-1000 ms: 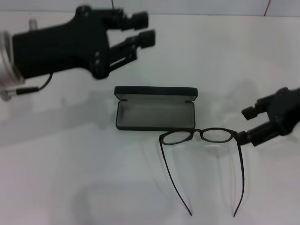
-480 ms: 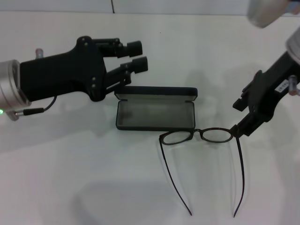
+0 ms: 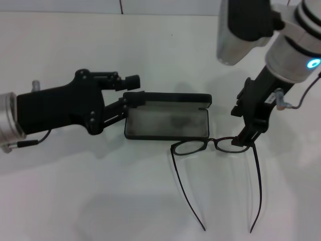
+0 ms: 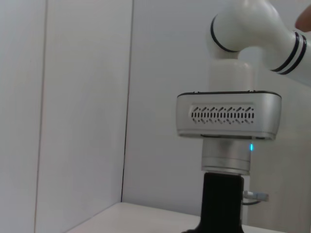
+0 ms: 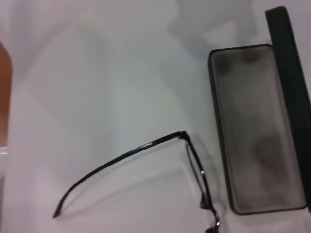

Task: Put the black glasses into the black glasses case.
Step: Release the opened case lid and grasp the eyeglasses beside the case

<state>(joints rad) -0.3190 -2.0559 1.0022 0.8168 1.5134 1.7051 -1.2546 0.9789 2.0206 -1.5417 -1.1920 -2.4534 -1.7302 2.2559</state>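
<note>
Right tool [image 3: 242,140]: has swung in from the side over the last second and now points steeply down at the right end of the glasses [image 3: 215,165], tip at the right lens and hinge. It has not closed on the frame; the fingers are still open. Judgement: this is the approach to a pick-up, not yet a lift, as the glasses lie where they lay a second ago.

Left tool [image 3: 134,90]: has dropped from above and behind the case [image 3: 166,118] to over its left end. Fingers apart, one above the raised lid's corner, one well above the lid's left end; nothing gripped. Judgement: it is set to steady the case.

Glasses: flat on the tabletop [image 3: 75,191], just in front of the case's right half, temple arms unfolded and trailing away from the case.

Case: open, grey lining showing, nothing inside.

Arm pose: right forearm near vertical over the glasses; left arm reaching level toward the case.
</note>
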